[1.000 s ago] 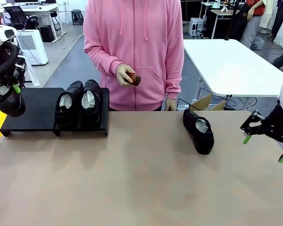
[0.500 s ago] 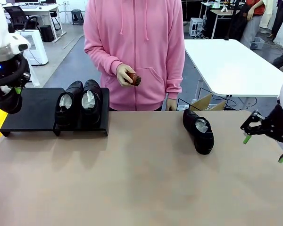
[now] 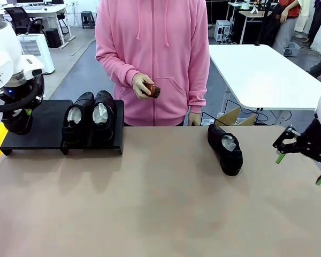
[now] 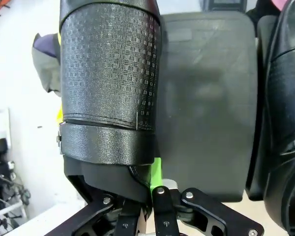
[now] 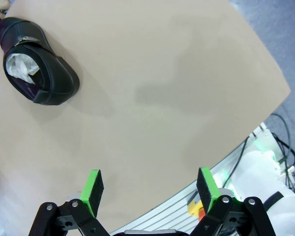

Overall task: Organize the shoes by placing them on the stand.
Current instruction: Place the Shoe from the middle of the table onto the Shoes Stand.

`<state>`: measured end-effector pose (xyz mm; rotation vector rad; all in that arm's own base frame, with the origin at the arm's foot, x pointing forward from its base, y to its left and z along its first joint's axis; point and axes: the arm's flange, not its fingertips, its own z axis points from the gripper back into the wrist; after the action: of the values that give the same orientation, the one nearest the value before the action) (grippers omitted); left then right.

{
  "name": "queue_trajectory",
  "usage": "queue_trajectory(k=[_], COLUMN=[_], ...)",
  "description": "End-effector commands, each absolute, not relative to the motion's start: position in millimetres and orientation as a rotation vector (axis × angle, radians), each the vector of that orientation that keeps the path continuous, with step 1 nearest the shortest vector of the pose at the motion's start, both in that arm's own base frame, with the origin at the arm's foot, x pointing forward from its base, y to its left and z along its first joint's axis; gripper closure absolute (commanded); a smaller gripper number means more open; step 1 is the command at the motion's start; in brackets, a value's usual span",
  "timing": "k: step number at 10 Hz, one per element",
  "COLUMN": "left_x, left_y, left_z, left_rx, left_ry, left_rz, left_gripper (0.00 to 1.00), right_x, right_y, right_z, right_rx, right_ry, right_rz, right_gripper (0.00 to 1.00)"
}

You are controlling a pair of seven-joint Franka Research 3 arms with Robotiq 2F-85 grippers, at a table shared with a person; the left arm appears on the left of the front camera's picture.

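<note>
My left gripper (image 3: 22,110) is shut on a glossy black shoe (image 3: 17,122), holding it over the left end of the low black stand (image 3: 45,131). In the left wrist view the jaws (image 4: 150,184) pinch this shoe's textured leather (image 4: 108,83), with the stand's top (image 4: 206,98) behind it. Two shoes (image 3: 77,115) (image 3: 103,111) stuffed with white paper stand side by side on the stand's right half. Another shoe (image 3: 225,149) lies on the table right of centre, also at the upper left (image 5: 37,69) of the right wrist view. My right gripper (image 3: 299,168) (image 5: 150,187) hovers open and empty at the table's right edge.
A person in a pink hoodie (image 3: 152,48) stands at the far side, holding a small brown brush (image 3: 151,89) in one hand. A white table (image 3: 262,75) stands behind on the right. The tan tabletop (image 3: 150,198) is bare in front.
My left arm has turned and shifted slightly right, carrying the held shoe over the stand's left end. The right arm and the person have stayed still.
</note>
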<state>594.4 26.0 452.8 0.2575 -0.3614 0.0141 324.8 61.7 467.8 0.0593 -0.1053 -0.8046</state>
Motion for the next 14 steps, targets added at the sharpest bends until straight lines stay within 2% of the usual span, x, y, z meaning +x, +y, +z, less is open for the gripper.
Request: queue_trajectory(k=[1,5,9,14], left_x=[596,604,614,588], left_y=[28,32,37,35], left_z=[459,448,435,475], left_rx=[0.291,0.313,0.307,0.257], left_ry=[-0.361,-0.319,-0.358,-0.389], left_rz=[0.054,0.096,0.104,0.143], left_gripper=[1.00,1.00,0.24,0.24], right_x=[326,326,326,326], right_y=[62,62,62,62], right_z=[467,467,467,467], right_rx=[0.076,0.076,0.076,0.076], right_ry=[-0.114,-0.114,-0.114,-0.114], right_rz=[-0.802,-0.802,-0.802,-0.802], right_gripper=[0.00,0.00,0.00,0.00])
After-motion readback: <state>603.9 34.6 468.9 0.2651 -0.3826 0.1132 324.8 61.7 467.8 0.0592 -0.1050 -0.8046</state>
